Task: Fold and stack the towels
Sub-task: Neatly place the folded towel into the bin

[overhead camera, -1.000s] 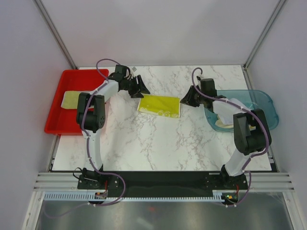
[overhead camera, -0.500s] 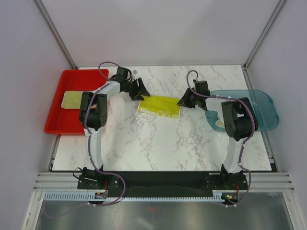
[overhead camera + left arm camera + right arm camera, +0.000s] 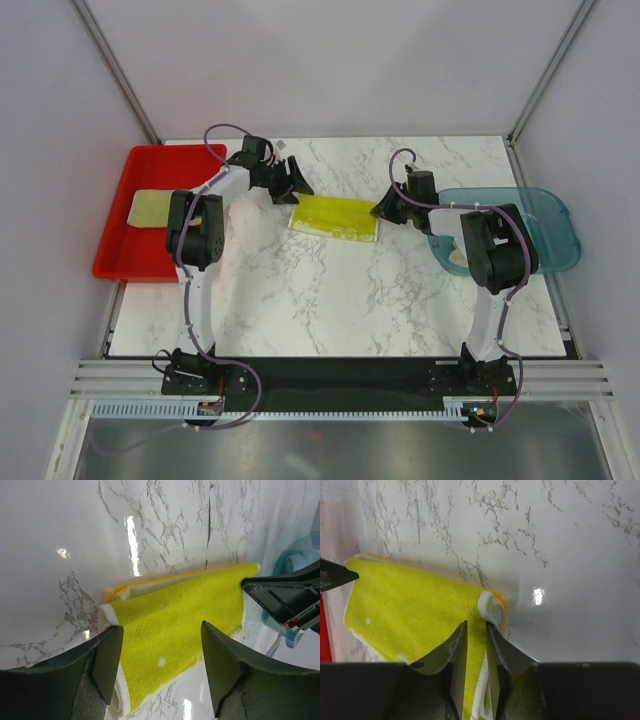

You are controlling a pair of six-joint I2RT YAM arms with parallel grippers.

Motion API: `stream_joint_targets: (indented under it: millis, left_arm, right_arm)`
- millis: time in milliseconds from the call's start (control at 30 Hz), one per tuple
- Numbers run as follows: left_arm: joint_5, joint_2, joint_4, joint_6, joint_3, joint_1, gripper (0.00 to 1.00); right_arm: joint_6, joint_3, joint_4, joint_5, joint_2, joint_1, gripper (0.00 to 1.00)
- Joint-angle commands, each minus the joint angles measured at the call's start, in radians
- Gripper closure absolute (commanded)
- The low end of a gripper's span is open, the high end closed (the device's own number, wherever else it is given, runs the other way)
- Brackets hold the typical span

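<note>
On the marble table (image 3: 300, 300), the red tray (image 3: 113, 252) at left holds a folded pale-yellow towel (image 3: 150, 207). The teal bin (image 3: 560, 228) at right holds cream towels (image 3: 457, 258), partly hidden by the right arm (image 3: 503, 255). Between them lies the folded yellow towel (image 3: 333, 217). The left gripper (image 3: 161, 630) stands wide, straddling the towel's left end. The right gripper (image 3: 476, 626), narrow, is at its right edge.

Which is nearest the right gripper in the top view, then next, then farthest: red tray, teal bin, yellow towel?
1. The yellow towel, mid-table, at the right gripper.
2. The teal bin, just to its right.
3. The red tray, far left edge.
</note>
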Motion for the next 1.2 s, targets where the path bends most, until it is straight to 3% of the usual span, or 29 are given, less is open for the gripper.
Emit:
stream_joint_targets:
  millis: [0,133,300,600,833,1033,1167]
  left_arm:
    - [-0.018,-0.082,-0.008,0.029,0.032,0.013,0.28]
    - [-0.089,-0.198,-0.039,0.069,-0.06,0.009,0.28]
    - [-0.064,-0.297,-0.02,0.078,-0.202,-0.018,0.28]
    - [-0.102,-0.271,0.086,0.024,-0.382,-0.058,0.3]
    - [-0.276,-0.268,0.035,-0.006,-0.414,-0.053,0.3]
    - [-0.291,-0.38,-0.022,-0.012,-0.393,-0.049,0.29]
    - [-0.244,-0.374,-0.072,0.038,-0.316,-0.043,0.27]
  right_arm:
    - [-0.018,0.001,0.001,-0.038,-0.007,-0.006,0.7]
    - [-0.044,0.03,-0.063,-0.072,-0.07,-0.006,0.67]
    - [-0.044,0.057,-0.111,-0.154,-0.125,-0.008,0.67]
    - [-0.002,-0.066,-0.003,-0.262,-0.081,0.0,0.67]
    - [-0.073,-0.109,-0.024,-0.222,-0.032,-0.006,0.68]
    - [-0.143,-0.103,-0.061,-0.23,-0.026,-0.008,0.68]
    - [-0.183,-0.091,-0.084,-0.244,-0.026,-0.011,0.7]
